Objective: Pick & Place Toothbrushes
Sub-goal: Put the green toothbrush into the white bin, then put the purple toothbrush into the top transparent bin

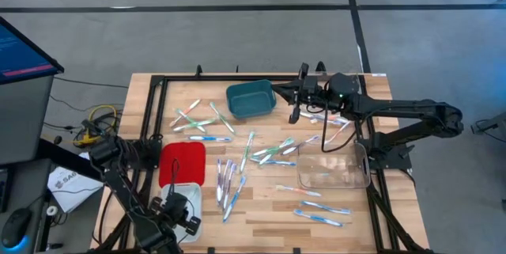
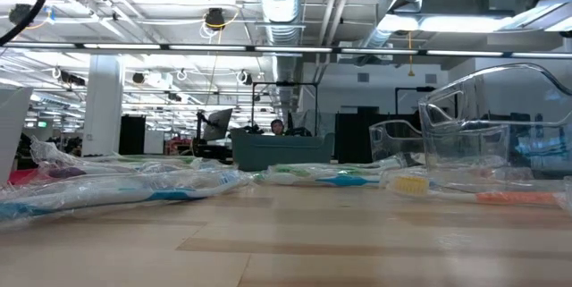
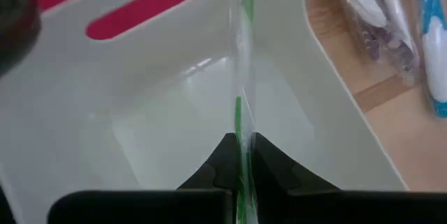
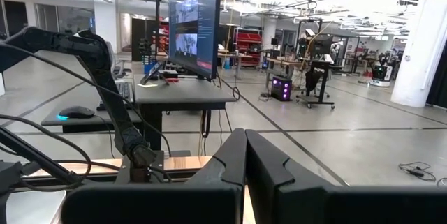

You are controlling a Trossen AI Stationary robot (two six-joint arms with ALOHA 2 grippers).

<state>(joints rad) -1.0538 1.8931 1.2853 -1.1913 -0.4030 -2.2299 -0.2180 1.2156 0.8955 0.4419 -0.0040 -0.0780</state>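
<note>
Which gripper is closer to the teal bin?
The right. The right gripper hangs shut just beside the teal bin, at the table's far edge. The left gripper is over the white bin, holding a green toothbrush.

I can't read any text from here. The paper [image 1: 69, 184] at 8 o'clock off the tabletop [image 1: 269, 214] carries print too small to make out, and the monitor [image 4: 195, 25] blurs.

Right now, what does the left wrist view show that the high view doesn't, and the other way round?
Only the left wrist view shows the left tool shut on a green toothbrush over the white bin. Only the high view shows the teal bin, the clear bin and the right tool beside the teal bin. Both show the white bin and loose toothbrushes on the table.
</note>
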